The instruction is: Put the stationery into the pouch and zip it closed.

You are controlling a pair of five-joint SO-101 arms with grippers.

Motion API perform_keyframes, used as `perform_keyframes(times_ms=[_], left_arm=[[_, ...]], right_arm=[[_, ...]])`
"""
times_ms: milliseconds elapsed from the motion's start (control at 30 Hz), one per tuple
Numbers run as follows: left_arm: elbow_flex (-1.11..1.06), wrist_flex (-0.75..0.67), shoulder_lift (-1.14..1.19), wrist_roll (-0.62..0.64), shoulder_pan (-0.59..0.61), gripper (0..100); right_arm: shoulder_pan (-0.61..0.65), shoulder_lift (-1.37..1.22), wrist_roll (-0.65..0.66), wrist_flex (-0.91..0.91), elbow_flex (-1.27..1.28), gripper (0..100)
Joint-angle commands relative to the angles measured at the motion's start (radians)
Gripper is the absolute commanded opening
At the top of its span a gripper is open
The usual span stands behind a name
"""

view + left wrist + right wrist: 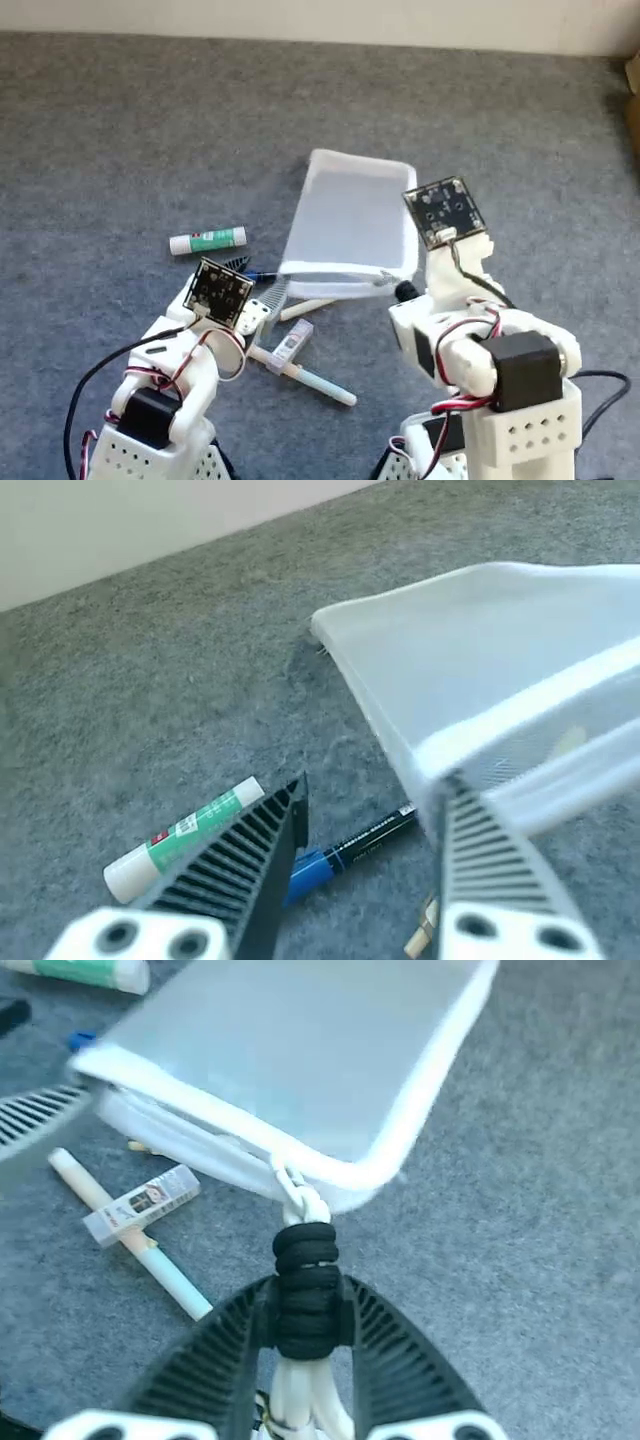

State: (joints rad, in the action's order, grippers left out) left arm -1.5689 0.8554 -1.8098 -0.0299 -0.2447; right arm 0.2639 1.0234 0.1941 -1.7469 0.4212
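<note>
- pouch (480, 660) runs off the edge in the left wrist view, its near rim blurred.
- blue pen (350, 848): one end hidden behind a finger of the left gripper (375, 785).
- glue stick (85, 970) cut off by the right wrist view's edge.
- zip pull (305, 1250): lower end hidden inside the clamped right gripper (307, 1305).
- pale stub (422, 927) by the pen, too little seen to name.

Overhead, two close wrist cameras, pouch (350, 215) shared

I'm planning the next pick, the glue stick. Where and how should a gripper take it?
Probably mid-barrel on the glue stick, across its green label, from above: it lies flat on the carpet, apart from the blue pen, both long sides free.
</note>
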Motion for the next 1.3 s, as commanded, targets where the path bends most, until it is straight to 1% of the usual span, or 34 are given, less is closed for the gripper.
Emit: perform_keyframes(times_ms=[0, 133, 367, 867, 1167, 1267], left_arm=[[0.007, -0.021, -0.012, 0.009, 0.021, 25], [0.001, -0.021, -0.012, 0.009, 0.021, 25], [-0.002, -0.026, -0.012, 0.009, 0.022, 24], [-0.028, -0.028, -0.012, 0.006, 0.022, 23], [-0.035, -0.029, -0.012, 0.008, 0.024, 23], [-0.031, -0.029, -0.012, 0.006, 0.021, 19]], right_arm=[[0.093, 0.027, -0.048, -0.013, -0.097, 0.5], [0.133, 0.027, -0.074, -0.016, -0.139, 0.5], [0.216, 0.027, -0.072, -0.018, -0.137, 0.5], [0.217, 0.03, -0.074, -0.019, -0.137, 0.5], [0.217, 0.182, -0.074, -0.018, -0.134, 0.5], [0.217, 0.182, -0.072, -0.016, -0.11, 0.5]])
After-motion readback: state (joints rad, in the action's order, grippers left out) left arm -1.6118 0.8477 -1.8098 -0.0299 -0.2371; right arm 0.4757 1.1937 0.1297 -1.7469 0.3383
